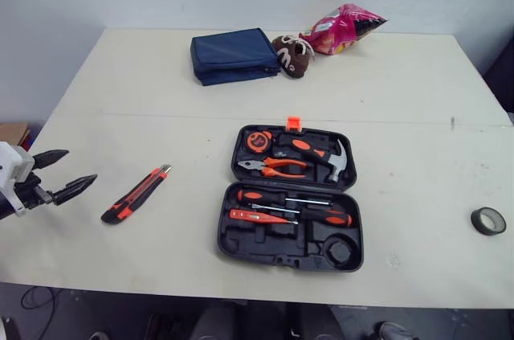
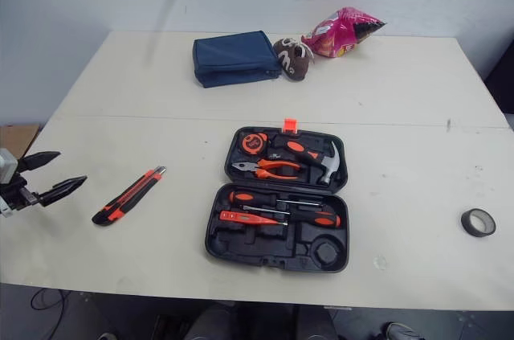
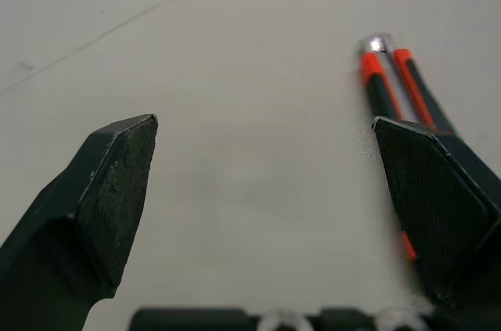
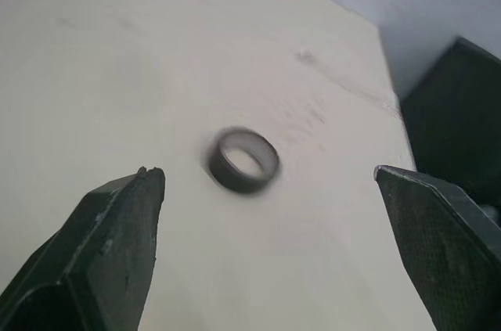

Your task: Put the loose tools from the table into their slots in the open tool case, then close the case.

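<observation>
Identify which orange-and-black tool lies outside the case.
The utility knife, alone on the table between the case and the open left hand. The pliers, hammer, screwdrivers and tape measure all sit inside the case.

An open tool case (image 1: 273,245) is laid on the pale table (image 1: 144,91), a utility knife (image 1: 136,194) to its left and a black tape roll (image 1: 487,220) well to its right. Near the far edge a navy pouch (image 1: 233,55), a brown shoe (image 1: 292,56) and a pink snack bag (image 1: 344,28) are lined up.
</observation>
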Available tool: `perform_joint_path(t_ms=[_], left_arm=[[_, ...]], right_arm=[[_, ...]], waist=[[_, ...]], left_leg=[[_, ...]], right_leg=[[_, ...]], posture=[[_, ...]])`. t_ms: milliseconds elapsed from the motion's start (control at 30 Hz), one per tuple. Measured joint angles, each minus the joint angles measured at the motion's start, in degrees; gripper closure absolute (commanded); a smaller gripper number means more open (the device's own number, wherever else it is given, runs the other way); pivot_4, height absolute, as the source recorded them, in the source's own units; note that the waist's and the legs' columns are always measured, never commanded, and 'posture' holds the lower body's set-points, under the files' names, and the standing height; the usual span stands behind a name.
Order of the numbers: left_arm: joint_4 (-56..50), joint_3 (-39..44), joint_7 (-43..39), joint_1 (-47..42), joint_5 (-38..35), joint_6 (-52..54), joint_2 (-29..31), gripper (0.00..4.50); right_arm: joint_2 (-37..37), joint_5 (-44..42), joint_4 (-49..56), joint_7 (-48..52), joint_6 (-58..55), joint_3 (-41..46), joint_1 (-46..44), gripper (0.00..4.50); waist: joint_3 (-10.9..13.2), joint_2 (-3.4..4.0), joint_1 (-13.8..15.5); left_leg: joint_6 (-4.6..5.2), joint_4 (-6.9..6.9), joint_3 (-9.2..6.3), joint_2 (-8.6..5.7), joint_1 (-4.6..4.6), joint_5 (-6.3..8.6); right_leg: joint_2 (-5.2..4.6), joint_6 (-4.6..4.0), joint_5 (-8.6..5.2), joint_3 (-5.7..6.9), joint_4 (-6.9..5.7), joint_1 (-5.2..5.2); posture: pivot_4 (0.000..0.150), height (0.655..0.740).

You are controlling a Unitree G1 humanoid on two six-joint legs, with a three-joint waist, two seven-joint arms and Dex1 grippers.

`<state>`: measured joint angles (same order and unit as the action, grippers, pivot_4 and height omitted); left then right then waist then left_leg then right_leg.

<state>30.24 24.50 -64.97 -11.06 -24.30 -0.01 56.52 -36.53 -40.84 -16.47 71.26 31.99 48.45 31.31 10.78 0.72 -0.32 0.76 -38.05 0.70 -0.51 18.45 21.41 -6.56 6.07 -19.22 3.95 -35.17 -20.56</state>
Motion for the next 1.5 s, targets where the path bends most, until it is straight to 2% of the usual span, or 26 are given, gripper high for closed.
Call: perform_joint_path(t_ms=[167, 267, 400, 600, 900, 1000, 1133, 1167, 1267, 1367, 1500], left_arm=[[-15.47, -0.73, 1.82, 5.94, -3.44, 15.46, -0.19, 0.03], [-18.56, -1.98, 5.0, 6.76, -1.91, 18.33, -0.46, 0.03], [-20.73, -6.73, 9.53, 5.31, 0.05, 24.48, -2.31, 0.03], [-23.45, -7.95, 12.49, 5.17, 1.02, 27.82, -3.61, 0.03], [-27.21, -8.9, 16.11, 7.19, 3.23, 30.99, -3.69, 0.03], [-28.3, -8.9, 15.89, 8.23, 3.67, 31.02, -3.32, 0.88], [-29.58, -8.6, 16.66, 8.33, 3.74, 30.62, -5.25, 2.69], [-29.68, -8.53, 16.65, 8.33, 3.71, 30.1, -5.59, 2.94], [-30.22, -8.42, 15.02, 8.46, 2.94, 27.86, -7.35, 2.94], [-35.03, -9.15, 10.61, 7.94, -0.05, 24.74, -9.11, 2.94], [-41.82, -11.42, 4.28, 3.66, -2.49, 21.8, -7.71, 2.94]], right_arm=[[3.08, -1.16, 16.91, -0.7, -5.8, -8.4, -1.15, 0.0], [3.37, -1.24, 22.45, -0.92, -8.14, -12.6, -3.05, 0.0], [3.95, -0.95, 31.41, -0.35, -11.46, -23.91, -8.64, 0.0], [3.94, 0.57, 34.65, -0.31, -12.15, -29.05, -13.35, 0.0], [4.36, 1.46, 37.38, -0.96, -12.88, -33.0, -14.64, 0.0], [4.31, 2.21, 37.37, -1.11, -13.26, -33.0, -14.67, 0.0], [4.21, 2.74, 37.37, -1.64, -13.37, -33.0, -15.05, 0.0], [4.21, 2.74, 37.38, -1.7, -13.38, -33.0, -15.2, 0.0], [4.13, 2.63, 37.44, -1.75, -13.75, -33.04, -15.34, 0.0], [3.7, 2.25, 38.75, -1.68, -15.14, -33.87, -15.77, 0.0], [2.99, 1.79, 39.0, -1.12, -16.18, -34.49, -16.74, 0.0]], waist=[[0.02, 0.01, 0.32], [0.03, 0.0, 0.39], [0.04, -0.01, 0.29], [0.0, -0.11, 0.3], [0.02, -0.14, 0.29], [0.01, -0.08, 0.25], [0.0, -0.08, 0.33], [0.0, -0.08, 0.4], [0.02, -0.1, 0.63], [0.08, -0.23, 0.74], [0.07, -0.24, 0.54]], left_leg=[[-0.01, -0.04, -0.03, 0.0, 0.03, 0.01], [-0.01, -0.02, -0.06, 0.0, 0.05, 0.01], [-0.03, -0.09, -0.06, 0.0, 0.12, -0.01], [0.01, -0.51, -0.1, -0.01, 0.88, -0.03], [0.0, -0.93, -0.14, -0.01, 0.84, -0.01], [-0.01, -0.89, -0.12, -0.01, 0.81, -0.01], [0.0, -0.92, -0.13, -0.01, 0.82, 0.0], [0.0, -0.92, -0.13, -0.01, 0.82, 0.0], [0.0, -0.94, -0.14, -0.01, 0.84, 0.0], [0.0, -1.01, -0.18, -0.01, 0.94, 0.0], [-0.01, -1.01, -0.2, -0.01, 0.94, -0.01]], right_leg=[[0.0, 0.0, 0.0, -0.03, 0.03, -0.01], [0.01, -0.01, 0.0, -0.01, 0.08, 0.0], [0.04, -0.01, 0.0, -0.01, -0.06, -0.12], [0.08, 0.01, 0.0, 0.14, -0.47, -0.77], [0.07, 0.0, 0.0, 0.16, -0.48, -0.64], [0.07, 0.0, 0.0, 0.12, -0.47, -0.66], [0.06, 0.0, 0.0, 0.11, -0.46, -0.64], [0.05, 0.0, 0.0, 0.12, -0.46, -0.64], [0.05, 0.0, 0.0, 0.13, -0.45, -0.64], [0.05, 0.0, 0.0, 0.15, -0.46, -0.68], [0.05, 0.0, 0.0, 0.19, -0.45, -0.68]], posture=[[0.15, 0.74], [0.15, 0.74], [0.15, 0.74], [0.15, 0.74], [0.15, 0.74], [0.15, 0.74], [0.15, 0.74], [0.15, 0.74], [0.15, 0.74], [0.15, 0.74], [0.15, 0.74]])
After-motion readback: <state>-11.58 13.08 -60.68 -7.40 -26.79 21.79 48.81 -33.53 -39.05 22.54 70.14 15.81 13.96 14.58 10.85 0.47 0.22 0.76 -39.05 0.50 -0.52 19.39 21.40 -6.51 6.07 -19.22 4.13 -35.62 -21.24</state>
